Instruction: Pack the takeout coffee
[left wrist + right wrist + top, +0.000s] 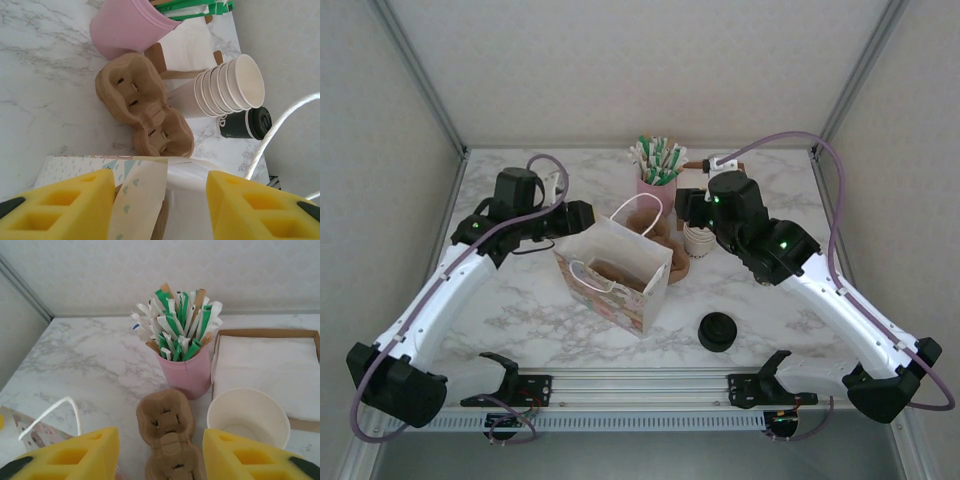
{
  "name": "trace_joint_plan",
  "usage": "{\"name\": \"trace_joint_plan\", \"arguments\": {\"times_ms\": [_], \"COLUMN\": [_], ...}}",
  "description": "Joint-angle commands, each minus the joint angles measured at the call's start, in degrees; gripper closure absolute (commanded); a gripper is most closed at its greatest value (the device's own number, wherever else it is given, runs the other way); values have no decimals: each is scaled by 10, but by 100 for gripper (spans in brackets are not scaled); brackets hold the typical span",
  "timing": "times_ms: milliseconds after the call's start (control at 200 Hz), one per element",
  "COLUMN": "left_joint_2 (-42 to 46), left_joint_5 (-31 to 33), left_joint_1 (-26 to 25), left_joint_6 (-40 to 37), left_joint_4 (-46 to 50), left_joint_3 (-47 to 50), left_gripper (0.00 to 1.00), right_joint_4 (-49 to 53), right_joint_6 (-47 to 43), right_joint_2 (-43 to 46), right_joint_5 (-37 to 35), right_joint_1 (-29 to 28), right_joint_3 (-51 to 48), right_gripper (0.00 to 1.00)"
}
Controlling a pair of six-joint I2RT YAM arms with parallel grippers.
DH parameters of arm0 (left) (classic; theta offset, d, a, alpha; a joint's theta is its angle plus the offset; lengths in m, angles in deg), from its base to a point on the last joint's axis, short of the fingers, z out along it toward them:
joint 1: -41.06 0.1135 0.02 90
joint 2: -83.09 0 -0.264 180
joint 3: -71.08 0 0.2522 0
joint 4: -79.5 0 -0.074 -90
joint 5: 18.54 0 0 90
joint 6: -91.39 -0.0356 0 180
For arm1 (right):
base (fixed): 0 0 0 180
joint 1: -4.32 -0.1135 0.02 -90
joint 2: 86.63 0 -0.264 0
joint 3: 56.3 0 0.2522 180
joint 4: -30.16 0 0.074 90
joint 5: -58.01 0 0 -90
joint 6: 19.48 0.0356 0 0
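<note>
We are just starting: left gripper (160,200) and right gripper (160,452) hovering half-open, empty, by the paper bag (617,288); takeout coffee (245,124) waiting beyond it.

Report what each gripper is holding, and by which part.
Nothing is gripped. The left gripper stands open around the rim of the paper bag; the right gripper hangs open above the cup carrier.

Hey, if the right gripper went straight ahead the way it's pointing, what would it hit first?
Probably the brown cup carrier, right ahead of the right gripper; depth is unclear.
</note>
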Motion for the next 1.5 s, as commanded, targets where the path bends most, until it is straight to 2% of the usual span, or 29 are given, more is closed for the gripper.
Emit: {"name": "trace_joint_plan", "arguments": {"times_ms": [0, 225, 380, 410, 470, 636, 681, 841, 956, 1206, 1341, 1497], "left_joint_2": [-19, -45, -39, -35, -28, -1, 9, 45, 76, 107, 127, 147], "left_joint_5": [-4, -4, 21, 31, 56, 135, 150, 217, 245, 262, 259, 266], "left_joint_1": [-10, -15, -15, -15, -15, -12, -12, -12, -12, -12, -12, -12], "left_joint_6": [-9, -14, -18, -18, -17, -15, -18, -18, -16, -7, -2, 4], "left_joint_4": [-26, -37, -36, -36, -31, -4, 3, 25, 17, 21, 15, 14], "left_joint_3": [-30, -53, -54, -54, -56, -65, -67, -66, -45, -6, 15, 34], "left_gripper": [49, 49, 46, 46, 44, 42, 42, 40, 36, 33, 33, 32], "right_joint_4": [35, 112, 150, 158, 178, 231, 245, 285, 312, 319, 330, 340], "right_joint_6": [16, 53, 70, 75, 91, 131, 144, 165, 196, 246, 265, 270], "right_joint_2": [3, 6, 2, 1, -2, -2, -1, -2, -1, -10, -22, -40], "right_joint_5": [-25, -103, -109, -108, -106, -106, -102, -77, -27, 94, 121, 123], "right_joint_1": [5, 7, 17, 21, 22, 71, 86, 153, 223, 349, 403, 430], "right_joint_3": [-6, 7, 15, 18, 24, 35, 37, 47, 44, -9, -36, -52], "right_gripper": [52, 49, 46, 41, 40, 38, 29, 17, 9, 8, 8, 10]}}
